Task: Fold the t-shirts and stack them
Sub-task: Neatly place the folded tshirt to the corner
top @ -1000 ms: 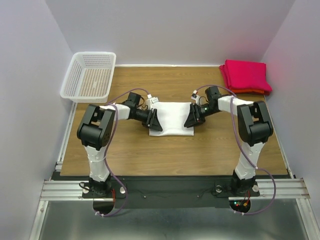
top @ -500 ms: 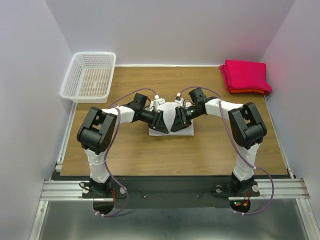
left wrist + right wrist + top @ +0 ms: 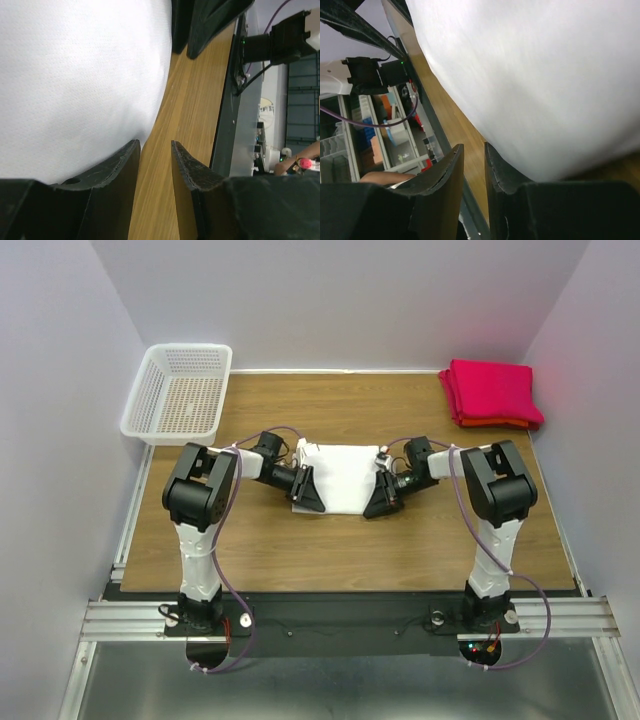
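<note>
The white t-shirt [image 3: 342,476] lies folded on the table [image 3: 300,545]. The left gripper [image 3: 155,146] sits at its left edge and the right gripper [image 3: 473,148] at its right edge. Each has its jaws slightly parted over bare wood, apparently gripping nothing. The red t-shirts [image 3: 492,392] are stacked well beyond its right side.
</note>
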`<action>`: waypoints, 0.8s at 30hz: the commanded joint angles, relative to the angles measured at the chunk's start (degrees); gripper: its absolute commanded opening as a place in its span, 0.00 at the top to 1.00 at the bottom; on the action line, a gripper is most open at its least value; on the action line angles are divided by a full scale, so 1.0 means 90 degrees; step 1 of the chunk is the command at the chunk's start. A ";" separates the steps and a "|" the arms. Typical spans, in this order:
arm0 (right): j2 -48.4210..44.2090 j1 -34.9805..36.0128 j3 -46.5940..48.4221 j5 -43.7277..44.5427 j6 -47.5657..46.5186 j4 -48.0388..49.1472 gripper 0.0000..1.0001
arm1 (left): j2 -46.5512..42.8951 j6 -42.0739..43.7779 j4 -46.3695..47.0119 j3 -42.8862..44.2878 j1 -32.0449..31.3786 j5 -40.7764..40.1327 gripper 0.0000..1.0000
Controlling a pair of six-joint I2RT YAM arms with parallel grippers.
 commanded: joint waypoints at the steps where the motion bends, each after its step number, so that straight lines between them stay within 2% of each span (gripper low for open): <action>1: -0.0339 -0.0107 -0.0183 0.0750 -0.0651 -0.0214 0.71 | -0.0073 0.1604 -0.1482 0.0103 0.0124 -0.0823 0.55; 6: -0.1315 -0.0107 0.0303 -0.0021 -0.1013 -0.0762 0.71 | -0.0805 0.2682 -0.2946 0.1078 0.0134 -0.0481 0.55; 8: -0.1541 -0.0136 0.0645 -0.0100 -0.1013 -0.0781 0.70 | -0.0875 0.2577 -0.3047 0.1440 0.0134 -0.0490 0.55; 10: -0.1503 -0.0166 0.1309 -0.0022 -0.1013 -0.0772 0.68 | -0.0836 0.2216 -0.2717 0.1899 0.0183 -0.0520 0.55; 15: -0.0508 -0.0341 0.2569 0.0368 -0.0896 -0.0762 0.64 | -0.0243 0.0606 -0.1166 0.2484 0.0446 -0.0744 0.54; 19: 0.0866 -0.0556 0.3565 0.0437 -0.0788 -0.0752 0.64 | 0.0355 0.0008 -0.0490 0.2886 0.0680 -0.1036 0.55; 24: 0.1836 -0.0654 0.4542 0.0525 -0.0437 -0.0723 0.65 | 0.1008 -0.0412 0.0048 0.3052 0.0915 -0.1194 0.55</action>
